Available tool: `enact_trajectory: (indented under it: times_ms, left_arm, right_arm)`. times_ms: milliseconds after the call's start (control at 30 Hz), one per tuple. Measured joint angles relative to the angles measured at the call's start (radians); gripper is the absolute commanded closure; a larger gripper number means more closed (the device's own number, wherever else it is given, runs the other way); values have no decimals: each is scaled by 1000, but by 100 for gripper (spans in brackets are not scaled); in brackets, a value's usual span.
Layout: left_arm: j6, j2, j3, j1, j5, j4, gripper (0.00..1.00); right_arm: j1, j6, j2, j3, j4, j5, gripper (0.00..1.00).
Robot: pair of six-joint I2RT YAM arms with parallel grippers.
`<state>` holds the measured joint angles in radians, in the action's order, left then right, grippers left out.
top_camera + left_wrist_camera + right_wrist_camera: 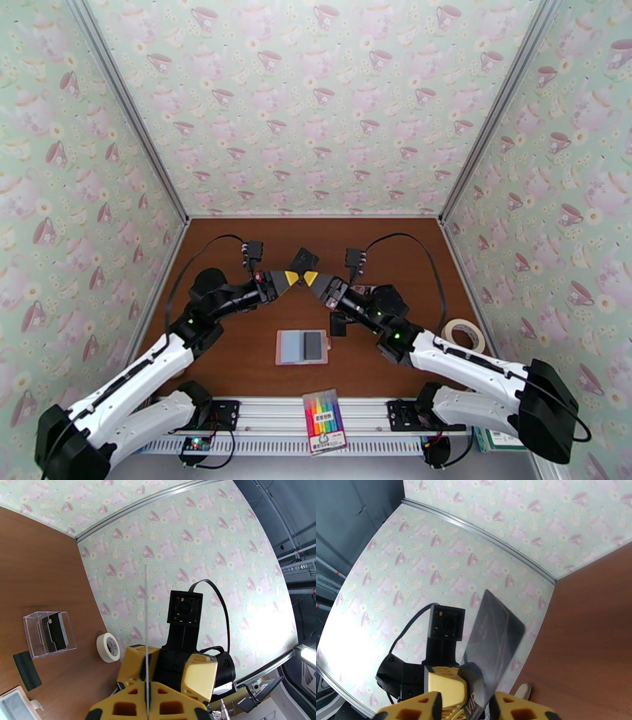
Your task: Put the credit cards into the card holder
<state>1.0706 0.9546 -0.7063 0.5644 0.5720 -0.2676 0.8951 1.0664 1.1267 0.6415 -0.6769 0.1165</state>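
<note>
HANDOVER ABOVE THE TABLE: The left gripper (pixel 147 695) is clamped on the lower edge of a dark credit card (pixel 495 638), holding it upright and edge-on to its own camera. The right gripper (pixel 466 708) faces it nose to nose, its yellow fingers (pixel 414 709) apart on either side of the same card and not visibly pressing it. The meeting looks like a change of grip. A thin card lifted flat off a table (pixel 245 371) is hard to aim, and passing it across would let the right arm take it by one end, leaving a free edge to lead into a slot. Below, nearer the arm bases, the pink card holder (pixel 302 347) lies unfolded with its blue-grey inside up, well apart from the raised card. A dark rectangle (pixel 314 343) on its right half looks like a card already lodged. Another dark card (pixel 27 670) lies flat on the wood just beside a clear box (pixel 49 634), which stands one more card (pixel 55 632) upright inside. A tape roll (pixel 108 647) sits off to the right.
</note>
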Motion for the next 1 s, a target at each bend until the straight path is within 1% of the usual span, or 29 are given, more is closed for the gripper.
enact_trajectory:
  times_ms: [100,200,433,567,633,733,800,833,867,900,933,967,1000]
  left_arm:
    - [4,0,0,2,9,-16,100]
    - [8,-1,6,6,18,-30,100]
    - [16,-1,13,10,23,-42,100]
    - [23,0,17,13,26,-44,100]
    - [23,0,18,13,26,-45,100]
    - [23,0,20,13,26,-45,100]
    - [22,-1,21,13,23,-44,100]
    - [20,-1,21,13,21,-42,90]
    - [14,-3,20,13,18,-34,78]
    - [-6,-8,16,13,12,1,63]
    - [-33,-17,7,14,-6,68,50]
    - [-57,-26,-1,14,-30,135,43]
    - [-82,-36,-13,15,-61,218,39]
  right_arm:
    - [-7,4,0,1,-14,4,67]
    - [-15,11,0,1,-22,12,72]
    - [-21,16,2,1,-23,28,74]
    - [-22,24,11,1,-29,31,82]
    - [-24,27,15,1,-29,37,88]
    - [-27,32,23,1,-42,45,100]
    - [-29,35,23,1,-43,48,100]
    - [-32,38,23,1,-43,51,100]
    - [-35,38,23,1,-42,55,100]
    - [-39,38,23,1,-35,60,100]
    - [-43,37,20,-1,-32,62,100]
    - [-53,37,12,-2,-24,65,100]
    - [-67,37,-4,-10,-10,65,100]
